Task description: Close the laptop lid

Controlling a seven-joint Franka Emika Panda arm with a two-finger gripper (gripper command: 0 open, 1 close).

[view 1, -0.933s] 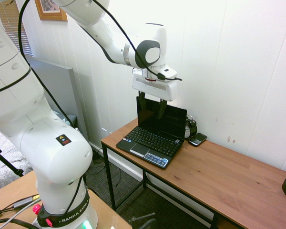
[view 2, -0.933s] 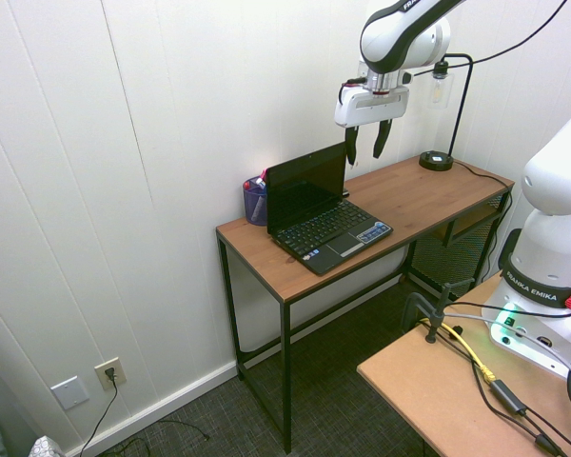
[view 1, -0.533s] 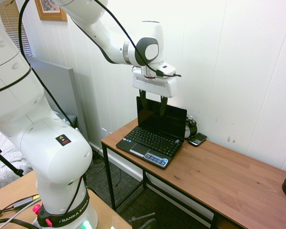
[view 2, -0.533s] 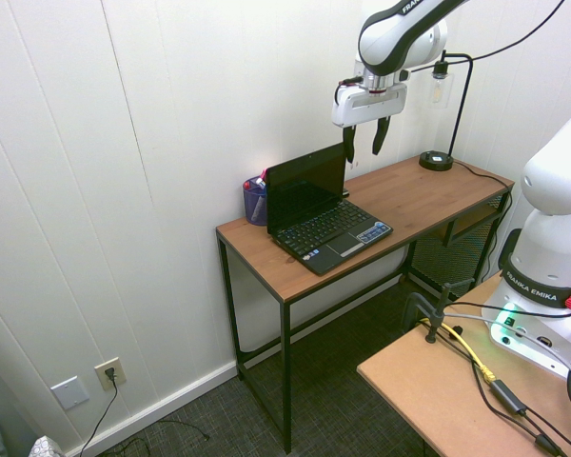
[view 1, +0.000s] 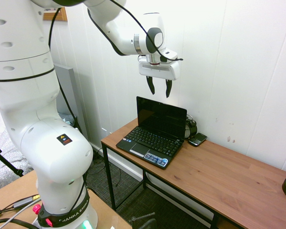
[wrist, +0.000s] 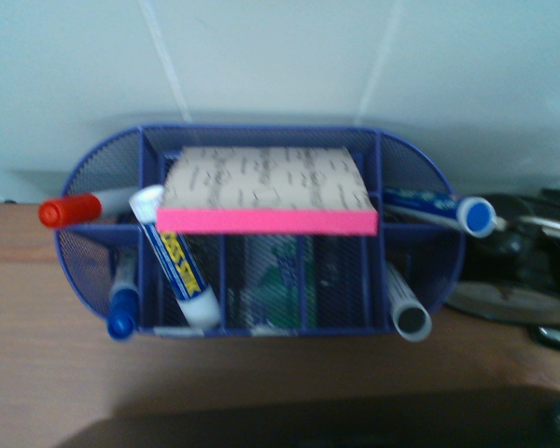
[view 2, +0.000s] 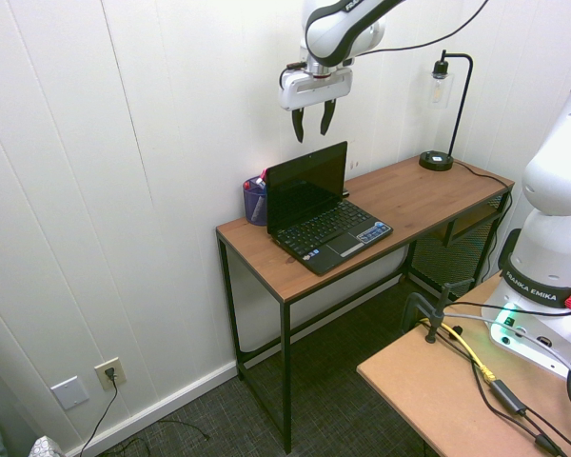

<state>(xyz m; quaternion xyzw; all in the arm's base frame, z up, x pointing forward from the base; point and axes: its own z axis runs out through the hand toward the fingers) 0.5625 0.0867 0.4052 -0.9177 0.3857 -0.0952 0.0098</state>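
The laptop (view 1: 150, 141) (view 2: 329, 229) stands open on the wooden desk (view 1: 229, 176) near its wall-side corner. Its lid (view 1: 161, 117) (view 2: 306, 185) is upright, with the dark screen facing the room. My gripper (view 1: 159, 90) (view 2: 312, 127) hangs open in the air just above the lid's top edge, fingers pointing down and touching nothing. In the wrist view I look down behind the lid; the dark band along the bottom may be the lid's upper edge (wrist: 355, 425).
A blue mesh organiser (wrist: 261, 233) (view 2: 255, 201) with markers and a pink-edged note pad stands behind the laptop against the wall. A small black phone (view 1: 198, 139) lies beside the laptop. A desk lamp (view 2: 438, 157) stands at the desk's far end.
The gripper has risen from level with the lid's top edge to above it and shifted towards the wall. Its fingers stay apart. The laptop has not moved.
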